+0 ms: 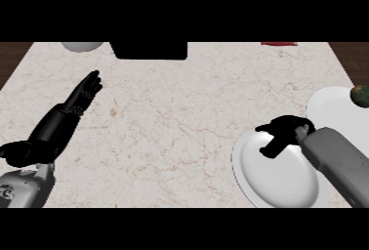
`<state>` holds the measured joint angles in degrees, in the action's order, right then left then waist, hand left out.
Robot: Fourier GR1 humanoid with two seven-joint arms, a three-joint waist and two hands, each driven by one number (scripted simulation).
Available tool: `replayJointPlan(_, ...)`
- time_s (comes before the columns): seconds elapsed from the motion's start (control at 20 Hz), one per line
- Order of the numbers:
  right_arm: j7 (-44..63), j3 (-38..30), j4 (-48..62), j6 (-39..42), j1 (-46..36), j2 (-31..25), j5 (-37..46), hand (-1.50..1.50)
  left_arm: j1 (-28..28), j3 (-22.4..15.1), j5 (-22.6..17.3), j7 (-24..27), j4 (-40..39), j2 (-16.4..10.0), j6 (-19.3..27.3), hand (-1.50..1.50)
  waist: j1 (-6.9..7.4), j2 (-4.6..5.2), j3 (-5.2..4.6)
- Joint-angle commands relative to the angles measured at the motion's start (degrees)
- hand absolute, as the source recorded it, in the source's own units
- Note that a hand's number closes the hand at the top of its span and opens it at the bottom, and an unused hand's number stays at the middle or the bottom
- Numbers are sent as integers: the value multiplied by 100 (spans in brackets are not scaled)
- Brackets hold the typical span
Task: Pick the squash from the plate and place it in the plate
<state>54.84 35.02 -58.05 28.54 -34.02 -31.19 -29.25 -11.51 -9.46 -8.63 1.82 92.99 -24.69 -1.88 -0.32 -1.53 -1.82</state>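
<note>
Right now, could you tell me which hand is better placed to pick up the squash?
Right. The right hand is over the near plate, beside the far plate holding the squash; the left hand rests open across the counter.

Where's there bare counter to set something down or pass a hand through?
The widest bare patch is the counter middle, between the left hand and the near plate, below the black object. The right side is crowded: right hand over that plate, far plate with the squash beside it.
</note>
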Motion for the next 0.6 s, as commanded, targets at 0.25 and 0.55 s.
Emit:
replayJointPlan(0.25, 717, 424, 545, -2445, -737, 254, 2162, 150, -78, -179, 114, 56, 153, 139, -71, 0, 319, 188, 169)
replayJointPlan(0.55, 1737, 945, 1285, -4010, -1825, 253, 3913, 150, -144, -215, 69, -2, 39, 129, -187, 0, 582, 218, 146)
